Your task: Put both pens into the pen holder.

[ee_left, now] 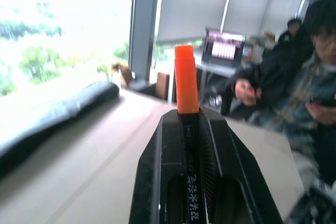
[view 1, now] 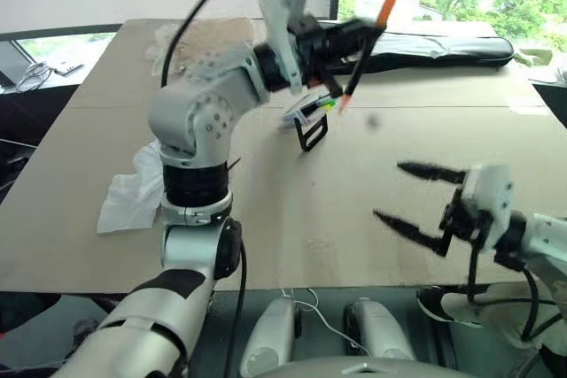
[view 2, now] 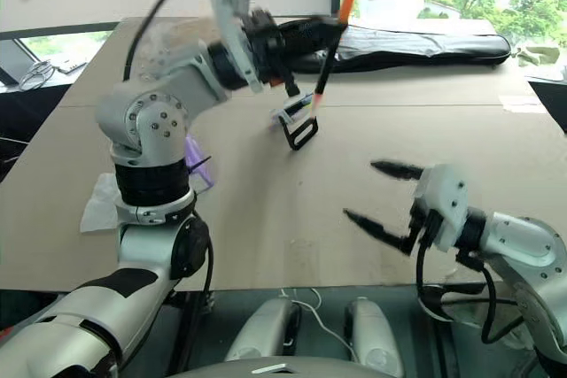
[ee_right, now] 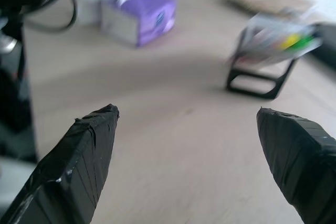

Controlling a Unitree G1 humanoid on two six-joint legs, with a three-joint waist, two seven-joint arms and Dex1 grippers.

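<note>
Above the pen holder (view 1: 308,120), left end effector (ee_left: 187,129) pinches the orange-ended pen (view 1: 365,46); right end effector (ee_right: 186,129) spread.

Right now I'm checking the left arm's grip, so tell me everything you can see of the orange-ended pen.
The pen is slim, with a black barrel bearing pale printed characters and an orange cap at each end, plastic by its look. It is lifted off the table, tilted, upper cap toward the window, lower tip above the pen holder without touching it. The left gripper has its jaws shut on the barrel, the only thing touching it.
</note>
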